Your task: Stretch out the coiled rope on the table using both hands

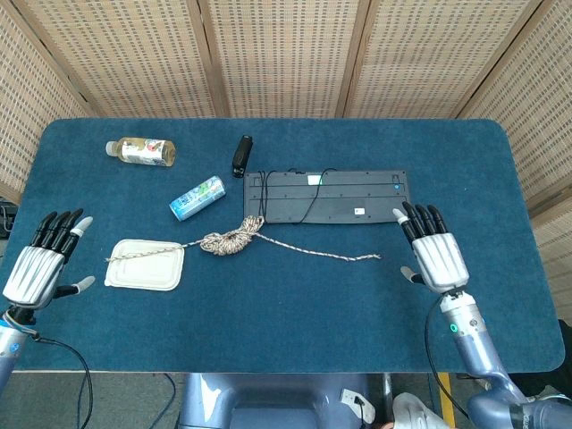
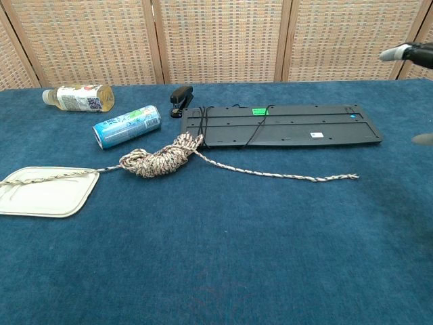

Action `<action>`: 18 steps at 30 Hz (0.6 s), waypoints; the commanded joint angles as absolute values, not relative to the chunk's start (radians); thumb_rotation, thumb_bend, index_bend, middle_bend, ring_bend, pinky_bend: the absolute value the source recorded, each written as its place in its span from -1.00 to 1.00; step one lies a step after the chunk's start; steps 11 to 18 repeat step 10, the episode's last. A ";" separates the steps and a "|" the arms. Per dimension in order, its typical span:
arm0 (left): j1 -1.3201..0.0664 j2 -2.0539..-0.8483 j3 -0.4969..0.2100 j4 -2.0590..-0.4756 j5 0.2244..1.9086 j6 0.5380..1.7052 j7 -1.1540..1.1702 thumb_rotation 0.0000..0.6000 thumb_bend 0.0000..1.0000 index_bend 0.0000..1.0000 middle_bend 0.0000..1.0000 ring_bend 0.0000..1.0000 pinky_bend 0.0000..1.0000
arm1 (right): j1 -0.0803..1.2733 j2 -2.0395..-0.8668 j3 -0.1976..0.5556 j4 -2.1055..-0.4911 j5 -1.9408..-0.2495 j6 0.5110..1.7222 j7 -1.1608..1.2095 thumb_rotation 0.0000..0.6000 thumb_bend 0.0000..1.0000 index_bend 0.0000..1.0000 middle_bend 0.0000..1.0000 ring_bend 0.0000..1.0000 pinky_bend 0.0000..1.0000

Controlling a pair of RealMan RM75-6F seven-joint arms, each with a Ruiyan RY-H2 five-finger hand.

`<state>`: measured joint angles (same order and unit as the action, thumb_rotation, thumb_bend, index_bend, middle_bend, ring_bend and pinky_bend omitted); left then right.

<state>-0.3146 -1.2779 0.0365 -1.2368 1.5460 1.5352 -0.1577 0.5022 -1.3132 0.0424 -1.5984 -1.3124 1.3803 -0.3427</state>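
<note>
The speckled rope (image 1: 228,240) (image 2: 159,159) lies loose on the blue table, still bunched in a small coil at its middle. One end trails left across the white tray lid (image 1: 145,264) (image 2: 47,191); the other end runs right to a frayed tip (image 1: 374,257) (image 2: 352,177). My left hand (image 1: 43,261) hovers at the table's left edge, fingers spread, holding nothing. My right hand (image 1: 435,252) is right of the rope's tip, fingers spread and empty; only its fingertips (image 2: 406,53) show in the chest view.
A black keyboard (image 1: 327,196) (image 2: 284,125) with its cable lies behind the rope. A blue can (image 1: 197,197) (image 2: 126,125), a black stapler (image 1: 242,155) (image 2: 181,99) and a plastic bottle (image 1: 141,150) (image 2: 78,97) sit at the back left.
</note>
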 commanded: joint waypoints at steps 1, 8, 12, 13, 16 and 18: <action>-0.135 -1.135 0.049 -1.590 1.419 1.643 0.020 1.00 -1.00 -1.00 -1.00 -1.00 -1.00 | 0.351 -1.282 -0.055 -1.640 -1.521 1.598 -0.263 1.00 -1.00 -1.00 -1.00 -1.00 -1.00; -0.079 -1.114 0.057 -1.669 1.421 1.662 0.045 1.00 -1.00 -1.00 -1.00 -1.00 -1.00 | 0.271 -1.270 -0.082 -1.640 -1.644 1.703 -0.268 1.00 -1.00 -1.00 -1.00 -1.00 -1.00; -0.073 -1.113 0.053 -1.670 1.429 1.663 0.040 1.00 -1.00 -1.00 -1.00 -1.00 -1.00 | 0.261 -1.265 -0.080 -1.643 -1.648 1.701 -0.275 1.00 -1.00 -1.00 -1.00 -1.00 -1.00; -0.073 -1.113 0.053 -1.670 1.429 1.663 0.040 1.00 -1.00 -1.00 -1.00 -1.00 -1.00 | 0.261 -1.265 -0.080 -1.643 -1.648 1.701 -0.275 1.00 -1.00 -1.00 -1.00 -1.00 -1.00; -0.073 -1.113 0.053 -1.670 1.429 1.663 0.040 1.00 -1.00 -1.00 -1.00 -1.00 -1.00 | 0.261 -1.265 -0.080 -1.643 -1.648 1.701 -0.275 1.00 -1.00 -1.00 -1.00 -1.00 -1.00; -0.073 -1.113 0.053 -1.670 1.429 1.663 0.040 1.00 -1.00 -1.00 -1.00 -1.00 -1.00 | 0.261 -1.265 -0.080 -1.643 -1.648 1.701 -0.275 1.00 -1.00 -1.00 -1.00 -1.00 -1.00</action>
